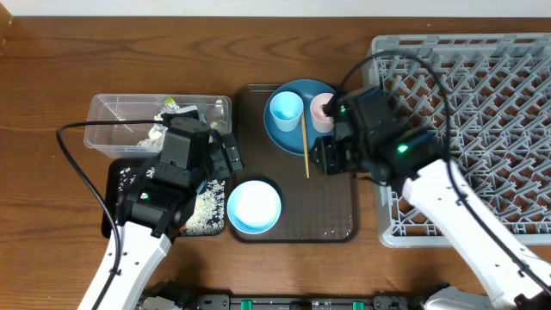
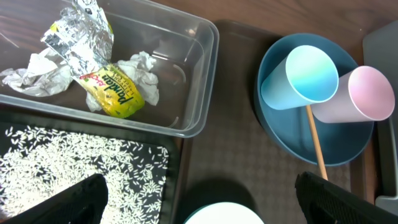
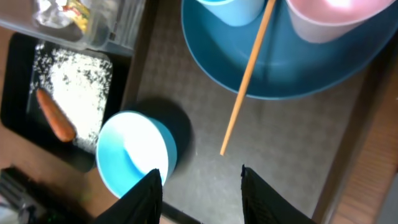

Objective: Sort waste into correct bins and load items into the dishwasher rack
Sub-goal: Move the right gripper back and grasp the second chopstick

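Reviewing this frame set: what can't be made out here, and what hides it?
Overhead: black tray mostly under the left arm, so its carrot is unseen there.
Overhead: pink cup partly behind the right arm.
Left wrist: pale blue bowl cut off by the bottom edge.
All views: one chopstick shows; a second cannot be made out.
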